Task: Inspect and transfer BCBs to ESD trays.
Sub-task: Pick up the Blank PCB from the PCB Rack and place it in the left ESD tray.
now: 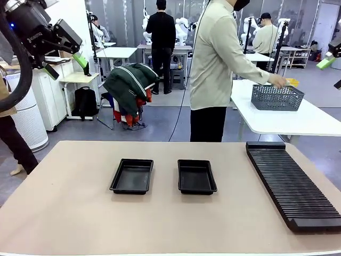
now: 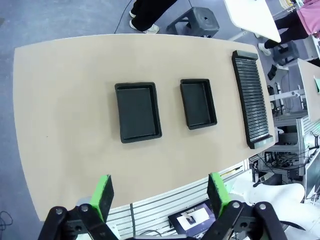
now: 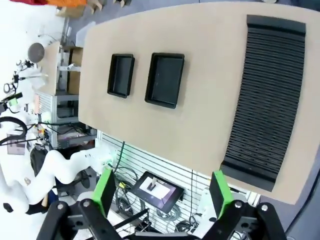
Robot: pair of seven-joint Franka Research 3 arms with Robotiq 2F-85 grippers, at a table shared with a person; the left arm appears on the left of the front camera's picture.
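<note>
Two empty black ESD trays sit side by side mid-table: the left tray [image 1: 131, 176] [image 2: 137, 112] [image 3: 121, 75] and the right tray [image 1: 196, 176] [image 2: 198, 103] [image 3: 165, 79]. No BCBs are in sight. My left gripper [image 1: 68, 63] [image 2: 160, 194] hangs high above the table's left side, open, green pads apart, holding nothing. A green fingertip of my right gripper [image 1: 333, 68] shows at the right edge; it too is high, and in its wrist view the right gripper [image 3: 162, 191] is open and empty.
A long black ribbed rack [image 1: 292, 184] [image 2: 252, 97] [image 3: 266, 100] lies along the table's right side. A person [image 1: 221, 69] stands at the far edge, turned away, a hand at a grey mesh basket [image 1: 276, 97] on a white table behind.
</note>
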